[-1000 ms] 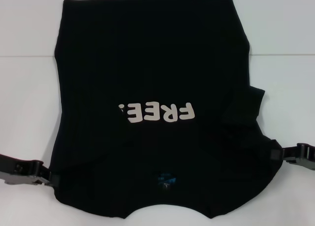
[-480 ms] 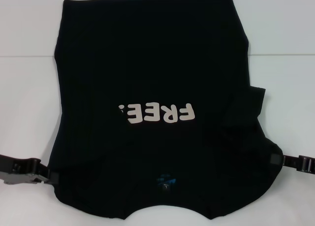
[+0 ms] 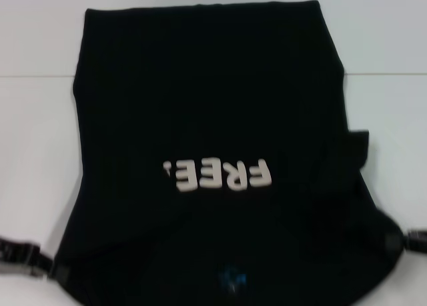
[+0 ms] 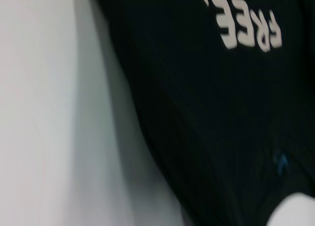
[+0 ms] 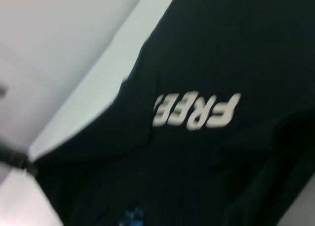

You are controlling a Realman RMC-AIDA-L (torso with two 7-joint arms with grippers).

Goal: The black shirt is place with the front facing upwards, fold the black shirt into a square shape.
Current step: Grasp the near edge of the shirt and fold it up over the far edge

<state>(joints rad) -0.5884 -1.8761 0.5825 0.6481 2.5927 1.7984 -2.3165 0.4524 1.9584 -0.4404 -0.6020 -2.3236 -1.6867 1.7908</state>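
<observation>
Both grippers have pulled the shirt (image 3: 207,119) nearer and outward since half a second ago. At left, the left gripper (image 3: 50,269) is clenched on one shoulder edge (letters "FREE" read upside down). At right, the right gripper (image 3: 398,241) clamps the other shoulder above the white table (image 3: 33,153).

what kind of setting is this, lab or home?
Likely a lab test bench: a bare white table, plain pale wall behind it, one black shirt spread out, left gripper and right gripper at its near corners.
</observation>
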